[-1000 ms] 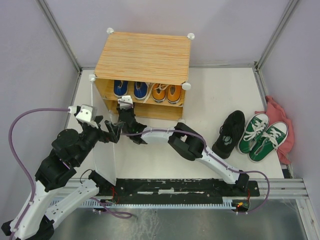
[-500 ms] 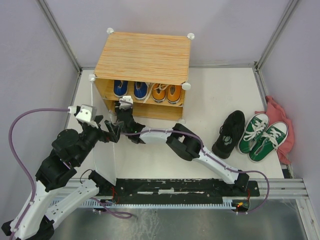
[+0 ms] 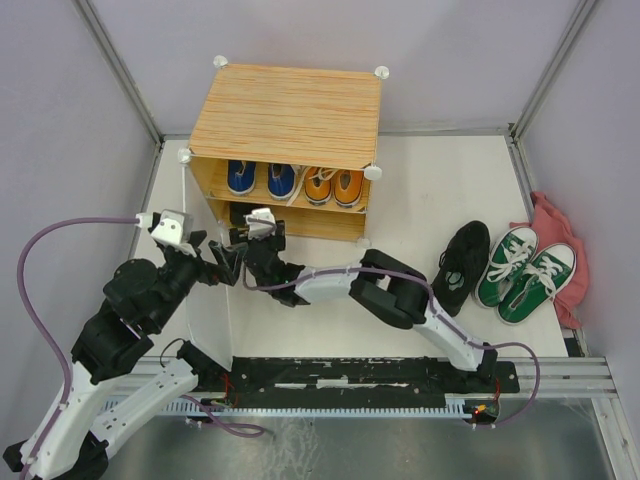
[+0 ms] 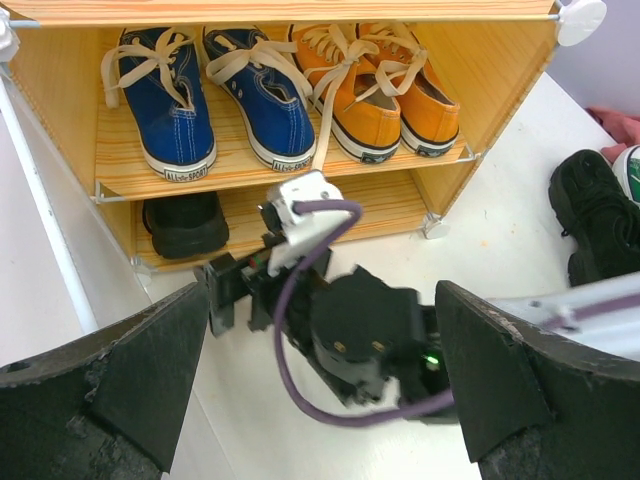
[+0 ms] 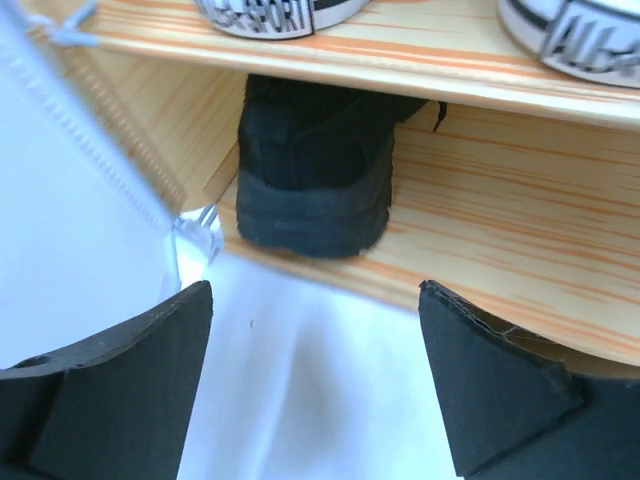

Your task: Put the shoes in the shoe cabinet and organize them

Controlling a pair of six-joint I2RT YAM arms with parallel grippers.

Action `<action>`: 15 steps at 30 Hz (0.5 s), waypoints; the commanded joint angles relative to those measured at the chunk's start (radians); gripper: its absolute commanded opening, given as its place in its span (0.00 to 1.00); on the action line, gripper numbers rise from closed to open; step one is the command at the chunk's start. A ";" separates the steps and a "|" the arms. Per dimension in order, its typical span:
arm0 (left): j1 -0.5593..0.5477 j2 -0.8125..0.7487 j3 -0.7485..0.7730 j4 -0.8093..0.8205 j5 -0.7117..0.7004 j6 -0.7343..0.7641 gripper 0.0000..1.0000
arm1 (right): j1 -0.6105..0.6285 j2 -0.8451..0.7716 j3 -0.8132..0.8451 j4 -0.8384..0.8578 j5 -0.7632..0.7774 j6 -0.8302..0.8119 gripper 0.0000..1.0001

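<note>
Two pairs, blue sneakers [image 4: 163, 105] and orange sneakers [image 4: 355, 95], are seen side by side on the upper shelf of the shoe cabinet [image 3: 287, 115]. One black boot [image 5: 315, 165] is lodged in the lower compartment, far left, heel outward. Right gripper [image 5: 312, 290] is held just before it, fingers spread wide, nothing gripped. Left gripper [image 4: 322, 290] is likewise spread wide and empty, beside the open white door [image 3: 208, 310]. Second black boot [image 3: 459, 266] and green sneakers [image 3: 525, 270] are found on the table [image 3: 420, 190], well right of the cabinet.
</note>
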 commanded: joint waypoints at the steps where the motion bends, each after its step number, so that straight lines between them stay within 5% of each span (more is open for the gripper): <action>1: 0.002 0.000 -0.008 -0.047 -0.005 -0.047 0.99 | 0.087 -0.242 -0.157 -0.068 0.055 0.023 0.96; 15: 0.001 0.020 0.033 -0.025 0.058 -0.031 0.99 | -0.013 -0.972 -0.528 -1.606 0.130 0.831 0.99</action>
